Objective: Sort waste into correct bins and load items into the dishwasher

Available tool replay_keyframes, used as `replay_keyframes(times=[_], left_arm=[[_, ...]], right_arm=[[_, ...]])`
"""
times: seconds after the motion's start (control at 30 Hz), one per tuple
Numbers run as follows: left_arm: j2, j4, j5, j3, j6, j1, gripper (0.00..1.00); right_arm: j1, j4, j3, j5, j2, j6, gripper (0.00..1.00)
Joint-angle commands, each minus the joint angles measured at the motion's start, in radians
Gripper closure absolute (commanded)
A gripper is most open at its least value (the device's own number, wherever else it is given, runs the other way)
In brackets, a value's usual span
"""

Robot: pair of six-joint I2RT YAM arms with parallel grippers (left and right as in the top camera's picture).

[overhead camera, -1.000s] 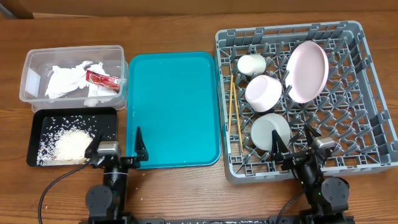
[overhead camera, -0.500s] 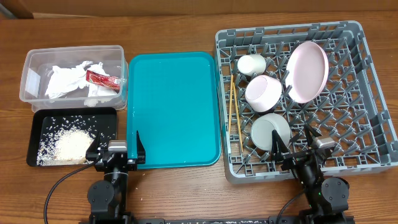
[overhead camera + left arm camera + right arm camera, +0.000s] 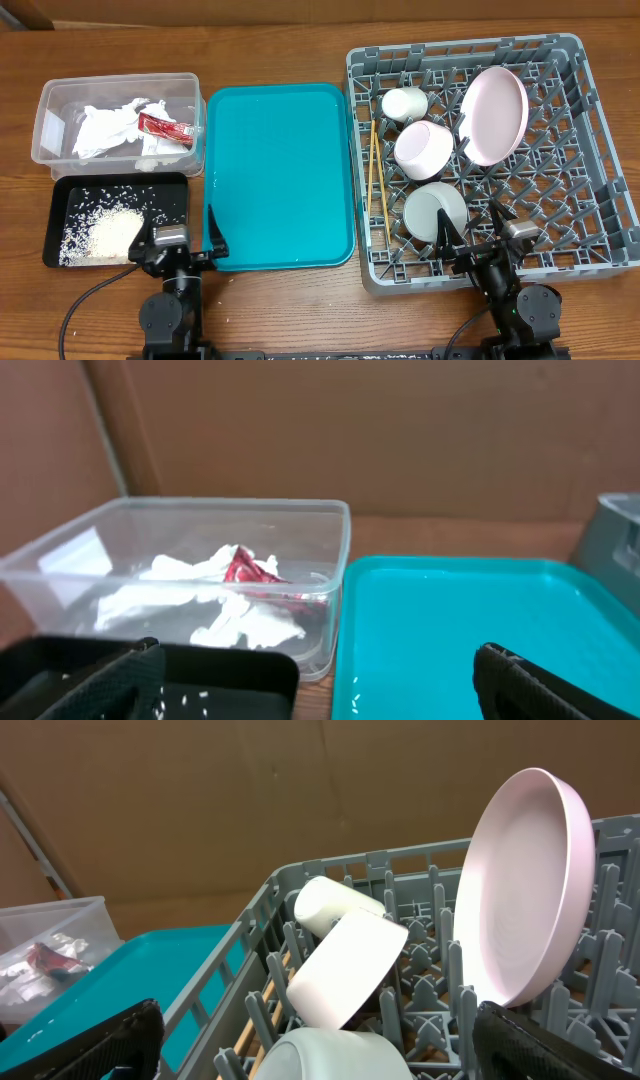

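Overhead: pink plate (image 3: 493,114) on edge in grey rack (image 3: 590,130)

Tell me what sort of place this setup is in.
Probably a staged dish-clearing station on a wooden table, not a real kitchen: a loaded grey dish rack, a teal tray, and a plain cardboard backdrop.

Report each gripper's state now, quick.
Left gripper: open, holding nothing.
Right gripper: open, holding nothing.
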Motion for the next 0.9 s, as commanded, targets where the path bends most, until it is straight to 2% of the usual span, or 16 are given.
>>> replay_keyframes(times=[0.0, 0.87], left_arm=[[-0.013, 0.003, -0.067, -0.005, -0.124, 0.007, 0.0], [-0.013, -0.027, -0.065, -0.005, -0.123, 0.007, 0.0]], right_arm=[[-0.004, 0.005, -0.011, -0.002, -0.012, 0.005, 0.0], [-0.004, 0.005, -0.011, -0.002, -0.012, 0.005, 0.0]])
